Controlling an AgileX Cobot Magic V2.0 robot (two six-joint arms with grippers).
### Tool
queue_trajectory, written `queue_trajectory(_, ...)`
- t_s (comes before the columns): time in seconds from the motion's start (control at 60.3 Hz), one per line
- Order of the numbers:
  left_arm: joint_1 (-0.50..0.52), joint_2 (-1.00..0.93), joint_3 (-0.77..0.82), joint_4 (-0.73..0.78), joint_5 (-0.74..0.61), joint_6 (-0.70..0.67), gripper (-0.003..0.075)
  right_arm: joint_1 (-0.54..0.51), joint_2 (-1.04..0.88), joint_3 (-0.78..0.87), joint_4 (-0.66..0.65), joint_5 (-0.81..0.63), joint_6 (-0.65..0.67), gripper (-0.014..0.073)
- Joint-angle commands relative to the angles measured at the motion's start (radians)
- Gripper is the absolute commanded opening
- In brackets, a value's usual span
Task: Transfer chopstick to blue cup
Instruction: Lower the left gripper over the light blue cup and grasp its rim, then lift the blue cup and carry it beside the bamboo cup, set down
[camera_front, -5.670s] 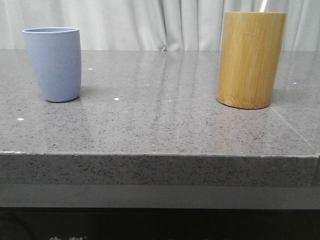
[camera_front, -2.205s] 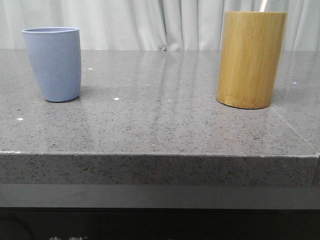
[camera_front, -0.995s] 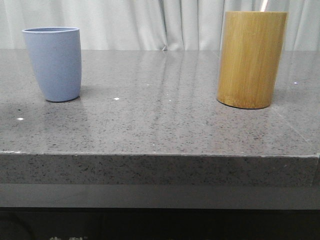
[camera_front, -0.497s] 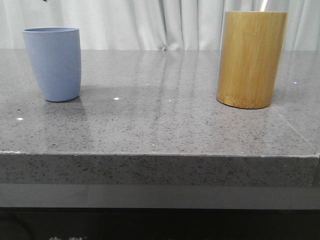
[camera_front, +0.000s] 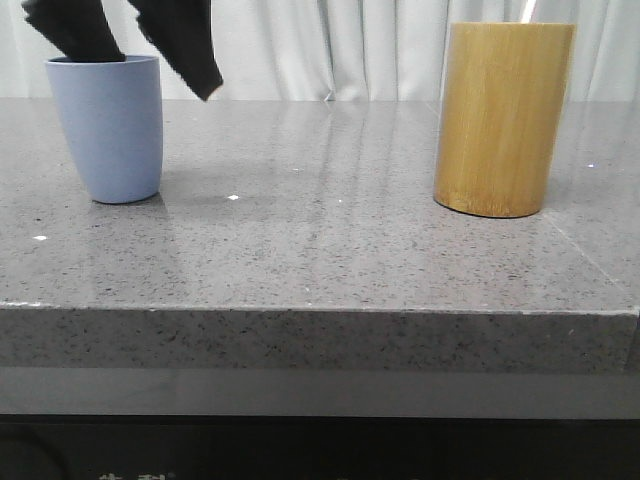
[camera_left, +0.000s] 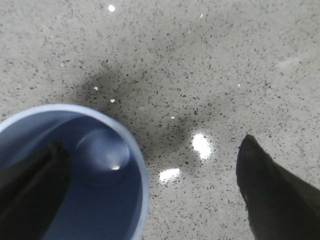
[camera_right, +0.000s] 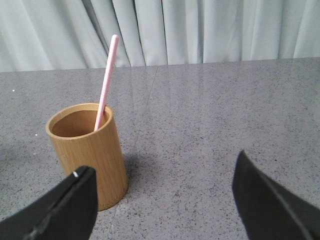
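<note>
Left gripper (camera_front: 135, 50) has just dropped in at the upper left of the front view, spread wide and empty, straddling the blue cup's rim. Chopstick (camera_right: 106, 80) stands in the bamboo cylinder (camera_right: 88, 152) at right; right gripper (camera_right: 165, 205) open, empty.

No readable text, label, brand, number or sign appears on anything. At the bottom edge of the front view, on the dark panel (camera_front: 300, 450) below the grey speckled stone table (camera_front: 330, 260), the tops of a few pale characters (camera_front: 135, 476) are cut off by the frame and cannot be read.
</note>
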Motion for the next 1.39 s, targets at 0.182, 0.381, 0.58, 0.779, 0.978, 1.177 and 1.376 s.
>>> queue_trajectory(0.182, -0.007, -0.005, -0.035, 0.001, -0.001, -0.010, 0.0421, -0.005, 0.014, -0.026, 0.005, -0.077, -0.006, 0.0572)
queue_trajectory(0.381, -0.007, -0.005, -0.035, 0.014, -0.001, -0.010, 0.0114, -0.005, 0.014, -0.026, 0.005, -0.077, -0.006, 0.0572)
queue_trajectory(0.58, -0.007, -0.005, -0.037, 0.015, 0.003, -0.010, -0.0019, -0.005, 0.014, -0.026, 0.005, -0.077, -0.006, 0.0572)
queue_trajectory(0.779, -0.037, -0.005, -0.107, 0.013, 0.088, -0.010, -0.0019, -0.005, 0.014, -0.026, 0.005, -0.076, -0.006, 0.0572)
queue_trajectory(0.978, -0.136, -0.005, -0.228, 0.013, 0.096, -0.010, -0.0019, -0.004, 0.014, -0.026, 0.005, -0.076, -0.006, 0.0572)
queue_trajectory(1.177, -0.238, 0.015, -0.295, 0.013, 0.049, -0.010, -0.0019, -0.004, 0.014, -0.026, 0.005, -0.076, -0.006, 0.0572)
queue_trajectory(1.376, -0.295, 0.078, -0.320, 0.013, 0.019, -0.010, -0.0019, -0.004, 0.014, -0.026, 0.005, -0.076, -0.006, 0.0572)
